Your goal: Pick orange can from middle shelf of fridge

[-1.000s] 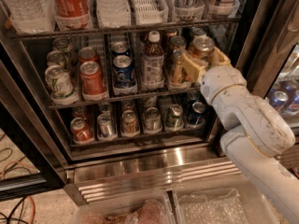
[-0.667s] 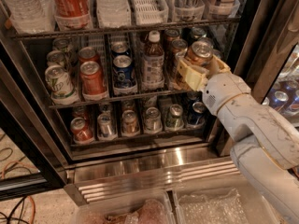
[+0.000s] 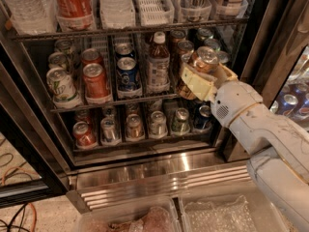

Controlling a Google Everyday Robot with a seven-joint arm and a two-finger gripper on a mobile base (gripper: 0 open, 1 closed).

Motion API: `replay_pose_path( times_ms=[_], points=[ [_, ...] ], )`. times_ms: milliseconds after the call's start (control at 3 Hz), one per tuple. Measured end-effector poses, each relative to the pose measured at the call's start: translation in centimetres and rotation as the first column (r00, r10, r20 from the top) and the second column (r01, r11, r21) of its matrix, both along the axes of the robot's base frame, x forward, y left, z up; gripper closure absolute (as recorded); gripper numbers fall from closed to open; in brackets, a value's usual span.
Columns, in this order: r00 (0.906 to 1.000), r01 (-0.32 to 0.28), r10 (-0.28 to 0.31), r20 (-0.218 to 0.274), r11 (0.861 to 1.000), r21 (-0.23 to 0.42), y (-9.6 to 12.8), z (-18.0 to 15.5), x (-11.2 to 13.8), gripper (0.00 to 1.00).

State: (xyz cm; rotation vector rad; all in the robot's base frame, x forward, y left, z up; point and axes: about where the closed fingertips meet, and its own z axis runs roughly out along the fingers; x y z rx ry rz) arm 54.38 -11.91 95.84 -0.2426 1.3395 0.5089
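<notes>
The fridge (image 3: 145,170) stands open in front of me, with a ribbed steel base. My gripper (image 3: 203,74) is at the right end of the middle shelf (image 3: 111,102). It is shut on the orange can (image 3: 204,62), a coppery can with a silver lid. The pale fingers (image 3: 195,83) clasp the can's body, and the can leans slightly, in front of the shelf's right lanes. More cans stand behind it in those lanes (image 3: 181,47). My white arm (image 3: 260,129) comes in from the lower right.
On the middle shelf stand a white-capped bottle (image 3: 158,64), a blue can (image 3: 127,74), red-orange cans (image 3: 95,81) and green cans (image 3: 62,86). Smaller-looking cans line the lower rack (image 3: 134,126). Bottles and other drinks stand in the top rack (image 3: 72,4), with one lane empty. The black door frame (image 3: 270,28) is close on the right. Clear bins (image 3: 217,211) sit below.
The gripper with the orange can has drawn slightly out from the shelf toward me. The other cans have not moved.
</notes>
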Motion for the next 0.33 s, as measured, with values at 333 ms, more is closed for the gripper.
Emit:
replay_pose_path(
  times_ms=[333],
  points=[
    [0.9997, -0.025, 0.025, -0.004, 1.000, 0.010, 0.28, -0.03, -0.45, 1.00]
  ],
)
